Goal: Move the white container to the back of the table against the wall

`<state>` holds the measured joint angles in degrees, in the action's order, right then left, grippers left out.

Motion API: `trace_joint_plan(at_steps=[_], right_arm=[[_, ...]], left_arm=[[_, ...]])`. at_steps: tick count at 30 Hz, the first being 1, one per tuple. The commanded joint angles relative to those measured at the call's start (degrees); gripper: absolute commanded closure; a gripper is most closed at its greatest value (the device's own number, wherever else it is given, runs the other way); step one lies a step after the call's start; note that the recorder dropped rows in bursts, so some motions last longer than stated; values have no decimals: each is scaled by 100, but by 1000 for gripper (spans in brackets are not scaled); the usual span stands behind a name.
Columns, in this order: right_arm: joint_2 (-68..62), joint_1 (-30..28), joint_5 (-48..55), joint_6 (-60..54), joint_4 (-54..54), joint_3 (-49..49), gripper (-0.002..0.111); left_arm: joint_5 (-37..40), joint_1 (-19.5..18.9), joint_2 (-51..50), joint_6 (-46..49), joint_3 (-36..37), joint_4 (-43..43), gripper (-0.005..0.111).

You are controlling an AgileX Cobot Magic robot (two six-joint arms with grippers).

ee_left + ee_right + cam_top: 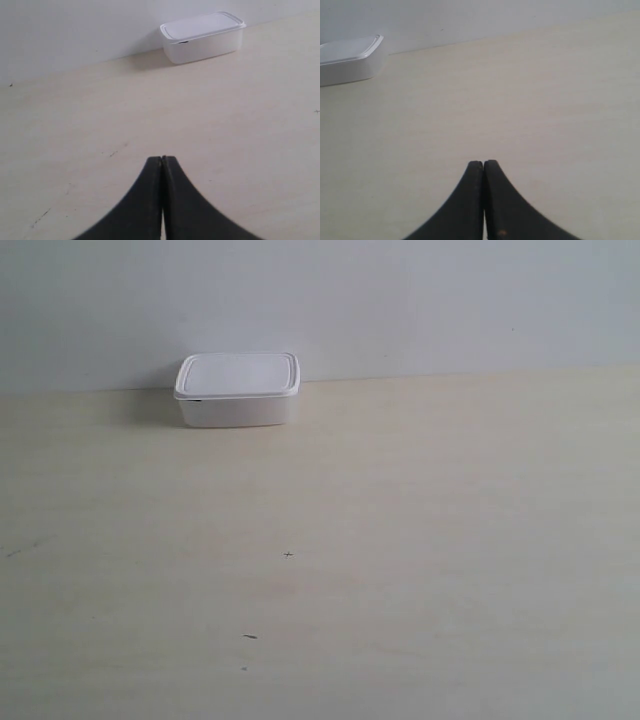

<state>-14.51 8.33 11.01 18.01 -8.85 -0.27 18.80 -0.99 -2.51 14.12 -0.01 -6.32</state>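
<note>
Left hand (161,159) and right hand (483,162), each with fingers pressed together and gripping nothing, hang low over the tabletop (400,540), well short of the white container (238,390). The container stands lidded and upright at the far edge, its rear side apparently against the wall (400,300). Placement looks complete, so any further motion should steer away from the container and avoid nudging it.

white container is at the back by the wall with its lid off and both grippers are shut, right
No, the lid is on, as the exterior view shows. The white container is at the back by the wall, and the left gripper and right gripper are shut.
</note>
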Motion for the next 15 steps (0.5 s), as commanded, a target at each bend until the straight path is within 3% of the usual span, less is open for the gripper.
trace_joint_plan(at_steps=[1, 15], right_arm=[[46, -29, -17, 4, -12, 27, 108], [46, -29, -17, 4, 37, 27, 108]], left_arm=[[12, -16, 41, 9, 1, 0, 107], [12, -16, 41, 9, 1, 0, 107]])
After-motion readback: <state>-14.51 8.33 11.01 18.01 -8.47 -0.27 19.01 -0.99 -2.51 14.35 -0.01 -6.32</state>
